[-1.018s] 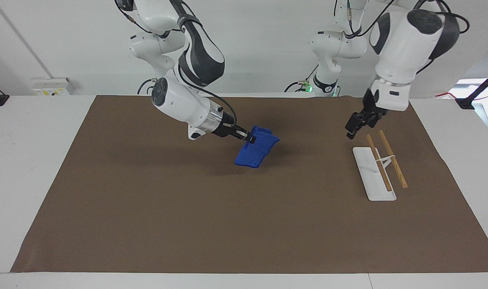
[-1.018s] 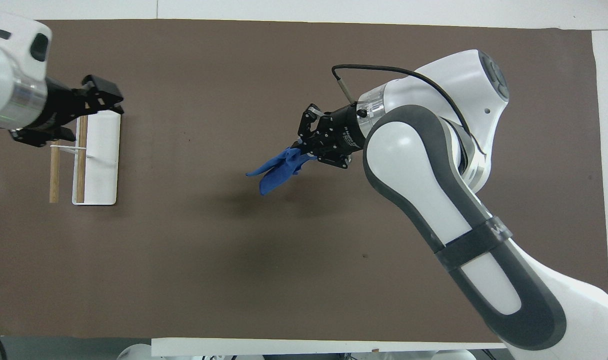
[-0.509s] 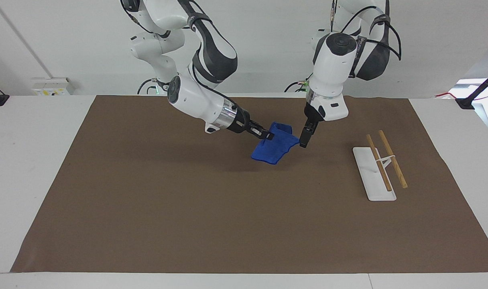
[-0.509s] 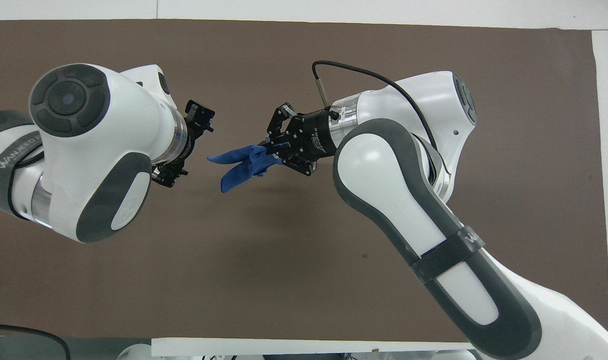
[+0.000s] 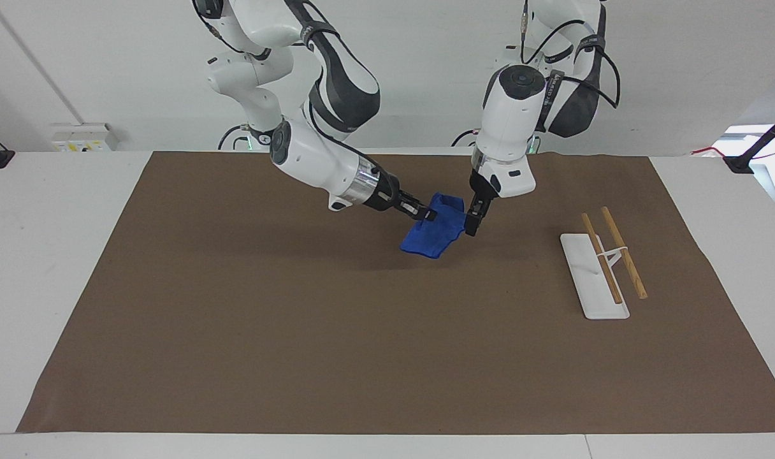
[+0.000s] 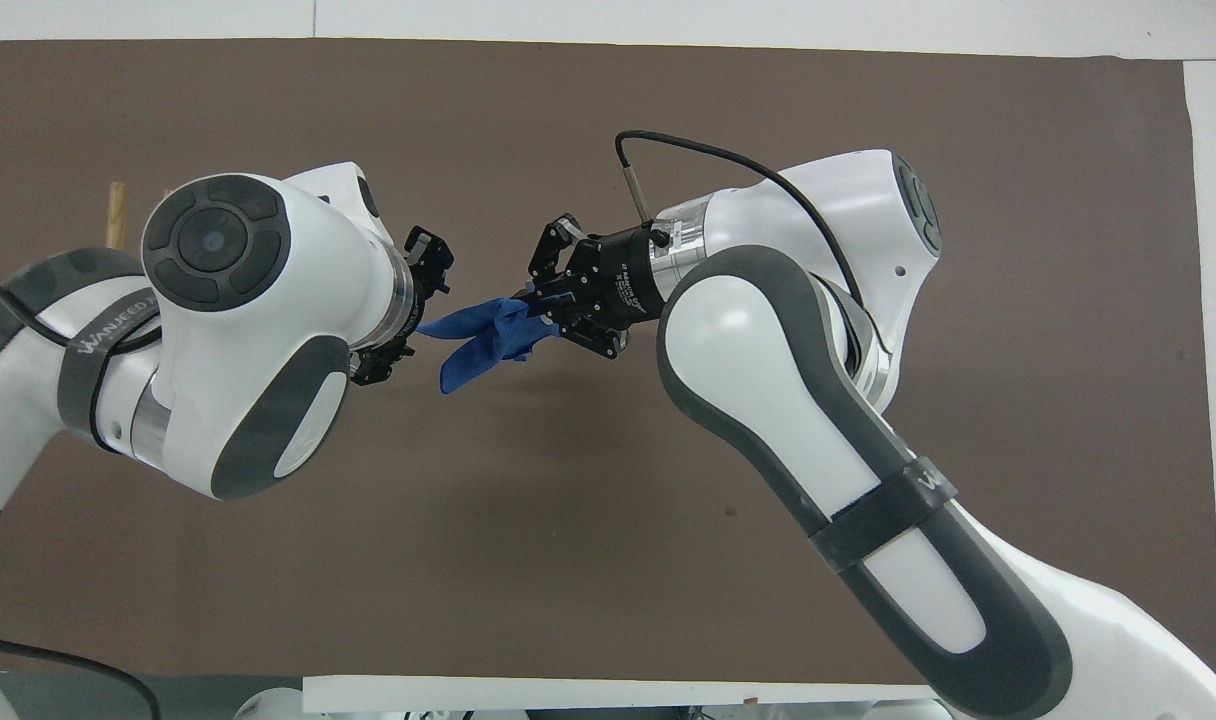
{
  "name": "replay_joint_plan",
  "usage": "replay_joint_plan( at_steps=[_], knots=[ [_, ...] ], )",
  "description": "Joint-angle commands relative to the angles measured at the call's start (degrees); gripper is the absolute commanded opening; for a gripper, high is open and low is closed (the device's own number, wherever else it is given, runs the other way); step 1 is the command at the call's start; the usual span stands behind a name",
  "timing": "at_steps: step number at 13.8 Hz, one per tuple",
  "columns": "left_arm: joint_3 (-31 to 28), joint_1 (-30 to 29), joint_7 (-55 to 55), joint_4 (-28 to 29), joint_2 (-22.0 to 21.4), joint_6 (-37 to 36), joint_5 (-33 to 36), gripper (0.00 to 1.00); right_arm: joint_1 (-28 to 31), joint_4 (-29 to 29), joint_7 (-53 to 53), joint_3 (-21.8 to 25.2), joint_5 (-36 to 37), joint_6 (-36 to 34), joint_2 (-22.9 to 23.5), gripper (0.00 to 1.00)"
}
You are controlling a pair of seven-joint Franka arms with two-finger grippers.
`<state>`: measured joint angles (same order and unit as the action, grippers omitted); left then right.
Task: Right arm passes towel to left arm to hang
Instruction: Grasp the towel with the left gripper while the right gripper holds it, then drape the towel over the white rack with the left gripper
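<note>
Two arms (image 5: 324,159) (image 5: 508,121), one towel (image 5: 435,233), one rack (image 5: 594,277), one brown mat (image 5: 298,319).

White table (image 5: 56,255), brown mat (image 5: 298,319), white-based wooden-rail rack (image 5: 594,277) on mat.

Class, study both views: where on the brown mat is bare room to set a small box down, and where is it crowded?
Bare: the mat away from the robots, and the right arm's end. Crowded: mid-mat near the robots, where the right gripper holds the towel up and the left gripper meets it; also the rack toward the left arm's end.
</note>
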<state>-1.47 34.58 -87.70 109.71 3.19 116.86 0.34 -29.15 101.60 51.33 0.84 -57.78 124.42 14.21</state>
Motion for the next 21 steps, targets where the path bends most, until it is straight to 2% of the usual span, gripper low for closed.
replay_joint_plan(
  at_steps=[1,2,5,8,9,10,11,12,13,15,17,21],
  knots=[
    [-0.9,2.0,-0.5,0.9,0.8,2.1,-0.2,0.13,-0.3,1.1,0.4,0.2,-1.4,0.9,-0.5,0.0],
    [-0.9,2.0,-0.4,0.9,0.8,1.9,-0.2,0.0,-0.3,1.1,0.4,0.2,-1.4,0.9,-0.5,0.0],
    [-1.0,1.8,-0.3,0.1,1.0,1.4,-0.2,0.0,-0.3,1.1,0.4,0.2,-1.4,1.0,-0.5,0.0],
    [-1.0,1.5,-0.4,-3.9,2.8,-1.2,-0.2,0.0,-0.4,1.1,0.4,0.2,-1.4,1.0,-0.5,0.0],
    [-1.0,1.6,-0.4,-4.3,2.9,-1.5,-0.2,0.0,-0.4,1.1,0.4,0.2,-1.4,1.0,-0.5,0.05],
    [-1.0,1.5,-0.4,-4.5,3.0,-1.6,-0.2,0.0,-0.3,1.1,0.0,0.2,-1.3,1.0,-0.5,0.28],
    [-1.0,1.3,-0.3,-5.2,3.0,-2.2,-0.1,0.0,-0.3,1.0,-0.8,0.2,-0.1,1.0,-0.5,0.85],
    [-1.1,1.0,0.0,-7.2,3.0,-4.7,-0.1,0.0,-0.4,0.8,-2.5,0.4,2.8,0.9,-0.7,1.0],
    [-1.2,0.5,1.3,-9.7,3.0,-7.4,-0.1,0.0,0.1,0.5,-4.7,0.5,9.6,0.6,-1.0,1.0],
    [-1.6,-0.8,2.9,-13.0,2.0,-10.4,-0.1,0.0,2.2,-0.5,-8.9,0.8,28.1,-0.8,-2.5,1.0],
    [-1.7,-3.5,5.7,-15.0,0.8,-12.5,0.4,0.0,6.5,-1.3,-16.0,0.7,41.7,-5.7,-3.8,1.0],
    [-1.6,-11.7,19.5,-14.3,0.4,-11.7,4.4,0.0,16.9,-6.2,-39.3,0.8,56.4,-20.5,-6.6,1.0]
  ],
)
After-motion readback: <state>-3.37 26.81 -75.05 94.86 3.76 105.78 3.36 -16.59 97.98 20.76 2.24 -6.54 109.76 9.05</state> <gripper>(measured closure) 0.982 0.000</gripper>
